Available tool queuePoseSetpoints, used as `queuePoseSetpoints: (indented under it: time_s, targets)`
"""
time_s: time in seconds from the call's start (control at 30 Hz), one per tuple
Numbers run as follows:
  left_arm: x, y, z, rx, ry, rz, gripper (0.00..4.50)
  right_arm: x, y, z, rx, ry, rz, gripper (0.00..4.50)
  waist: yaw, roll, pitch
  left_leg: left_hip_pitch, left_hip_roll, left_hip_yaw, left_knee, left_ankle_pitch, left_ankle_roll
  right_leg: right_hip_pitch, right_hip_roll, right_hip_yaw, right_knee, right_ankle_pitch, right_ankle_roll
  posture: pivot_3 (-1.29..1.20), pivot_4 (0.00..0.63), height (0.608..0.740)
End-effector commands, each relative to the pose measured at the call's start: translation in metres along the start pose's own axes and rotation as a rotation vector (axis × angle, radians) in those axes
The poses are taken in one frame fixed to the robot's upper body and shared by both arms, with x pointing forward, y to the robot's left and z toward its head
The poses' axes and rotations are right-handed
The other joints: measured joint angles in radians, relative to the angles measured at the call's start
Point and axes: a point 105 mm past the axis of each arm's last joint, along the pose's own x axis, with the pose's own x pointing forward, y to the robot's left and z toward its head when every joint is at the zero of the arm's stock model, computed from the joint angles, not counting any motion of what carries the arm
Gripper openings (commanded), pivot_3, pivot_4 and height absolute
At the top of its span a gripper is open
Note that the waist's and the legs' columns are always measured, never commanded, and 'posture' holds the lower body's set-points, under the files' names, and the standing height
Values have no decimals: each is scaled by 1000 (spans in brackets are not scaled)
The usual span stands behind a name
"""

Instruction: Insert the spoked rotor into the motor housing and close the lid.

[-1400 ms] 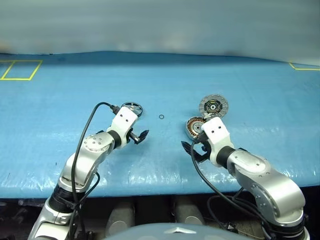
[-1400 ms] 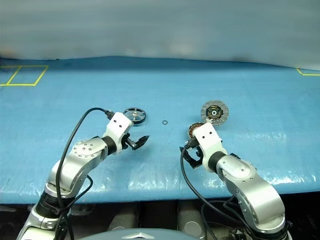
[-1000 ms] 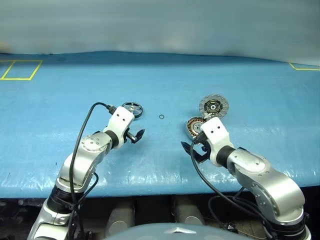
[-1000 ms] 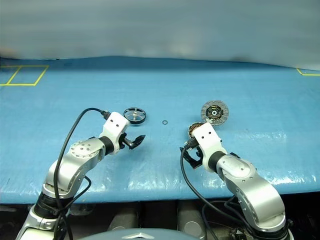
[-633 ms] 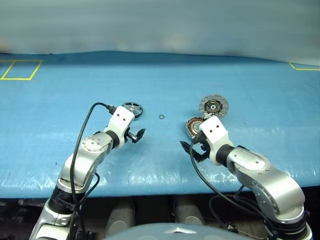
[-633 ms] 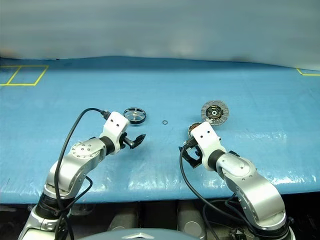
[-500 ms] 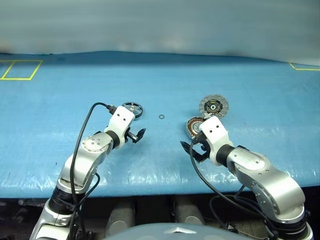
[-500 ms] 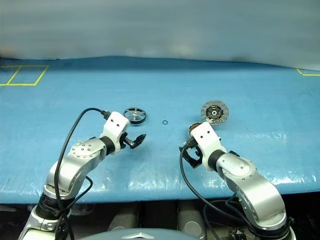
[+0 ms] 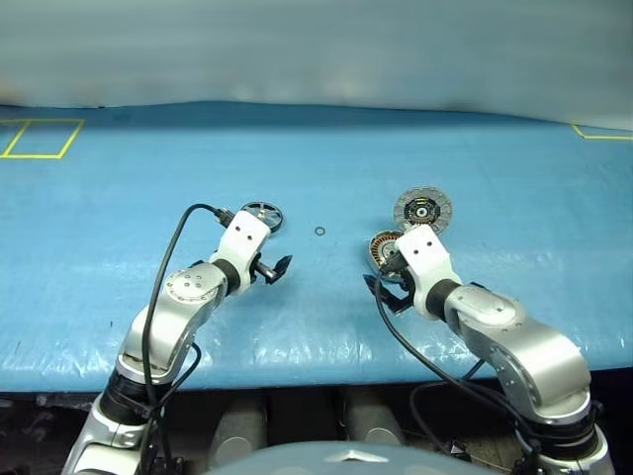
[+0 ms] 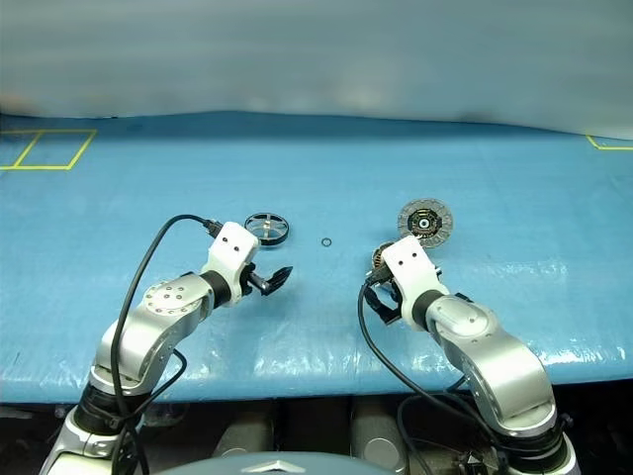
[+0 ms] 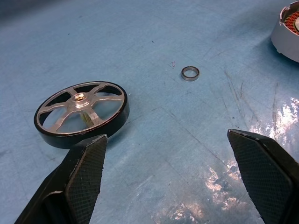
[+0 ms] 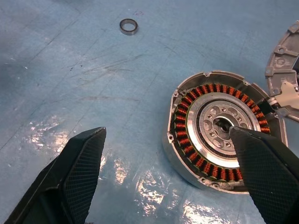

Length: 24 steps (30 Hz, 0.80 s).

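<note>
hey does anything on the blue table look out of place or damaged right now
Nothing looks damaged or spilled. The spoked rotor lies apart on the blue table, and the open lid adjoins the motor housing. One small loose ring lies alone between the rotor and the housing; I can't tell where it belongs.

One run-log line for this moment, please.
left claw open by spoked rotor | right claw open over motor housing | lid open

Even light, glare on tarp (image 12: 154,186)
</note>
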Motion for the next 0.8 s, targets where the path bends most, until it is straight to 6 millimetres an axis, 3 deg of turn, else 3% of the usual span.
queuePoseSetpoints:
  time_s: [0.03, 0.3, 0.8]
  targets:
    - [-3, -4, 14, 23, -60, -8, 4500, 5, -8, 7, 9, 6, -39, 4473, 0, 0, 0, 0, 0, 0, 0, 0, 0, 0, 0, 0, 0, 0, 0, 0, 150, 740]
    - [-3, -9, 15, 17, -67, -15, 4500, 26, -14, 3, 86, 79, -80, 4473, 1, 0, 0, 0, 0, 0, 0, 0, 0, 0, 0, 0, 0, 0, 0, 0, 150, 740]
    - [-4, -12, 14, 1, -73, -6, 4500, 35, -4, -10, 92, 202, -2, 4473, 0, 0, 0, 1, 0, 0, 0, 0, 0, 1, 0, 0, 0, 0, 0, 0, 150, 740]
